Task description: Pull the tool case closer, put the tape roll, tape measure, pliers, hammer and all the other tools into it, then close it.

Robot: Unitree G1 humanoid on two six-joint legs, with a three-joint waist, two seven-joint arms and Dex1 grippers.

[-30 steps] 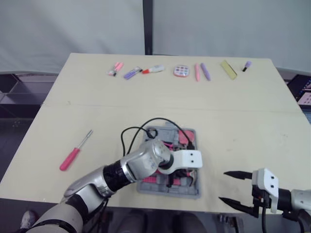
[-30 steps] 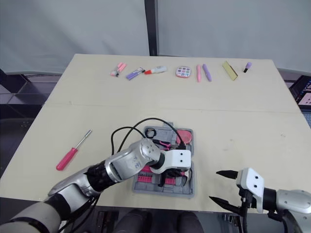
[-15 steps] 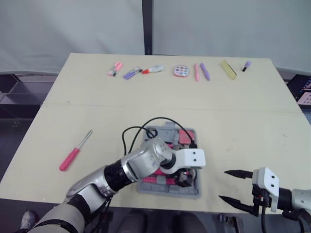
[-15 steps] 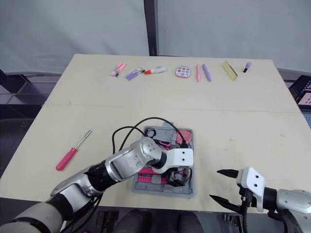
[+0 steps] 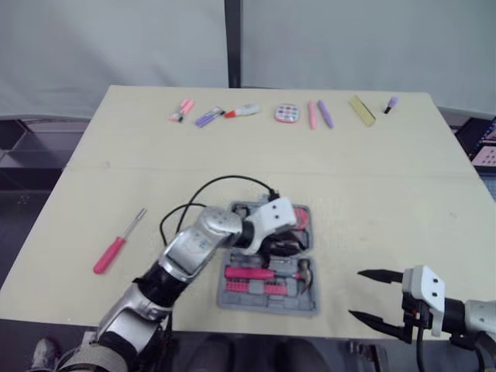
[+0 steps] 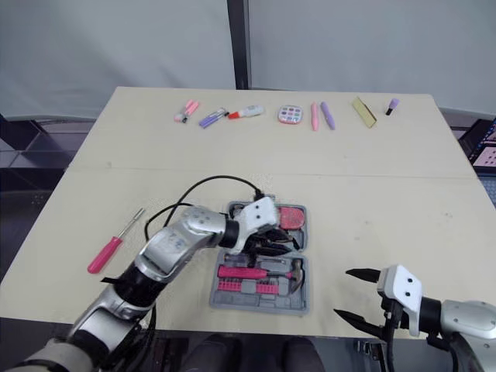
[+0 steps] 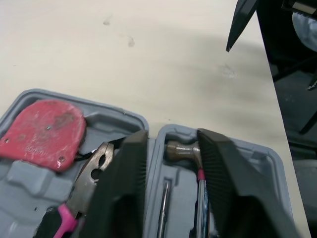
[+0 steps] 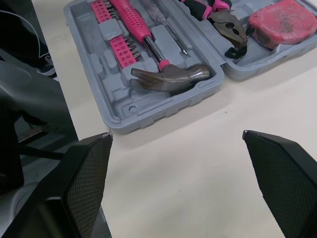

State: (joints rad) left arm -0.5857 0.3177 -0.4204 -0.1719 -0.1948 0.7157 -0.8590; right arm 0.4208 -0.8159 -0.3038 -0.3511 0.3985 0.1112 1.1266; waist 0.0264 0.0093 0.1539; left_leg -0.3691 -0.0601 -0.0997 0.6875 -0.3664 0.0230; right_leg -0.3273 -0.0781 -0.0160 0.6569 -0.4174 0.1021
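Observation:
The grey tool case (image 5: pixel 229 297) lies open near the table's front edge. A pink-handled hammer (image 5: pixel 263 273) rests in its near half, above a row of pink bits. Pliers (image 7: pixel 94 173) and a red tape measure (image 7: pixel 42 134) sit in the far half. My left gripper (image 5: pixel 280 240) hovers open over the far half, nothing between its fingers (image 7: pixel 121 188). A pink screwdriver (image 5: pixel 116 244) lies on the table to the left of the case. My right gripper (image 5: pixel 358 294) stands open and empty to the right of the case, near the front edge.
A row of small items lies along the table's far edge: markers (image 5: pixel 209 116), a round palette (image 5: pixel 286 113), pink and purple pens (image 5: pixel 318 114), a yellow strip (image 5: pixel 362 110). A black cable (image 5: pixel 201 198) loops from my left arm over the table.
My left gripper has drawn back from the near right part of the case to its far half. The hammer now lies uncovered in the near half. The right arm has not moved.

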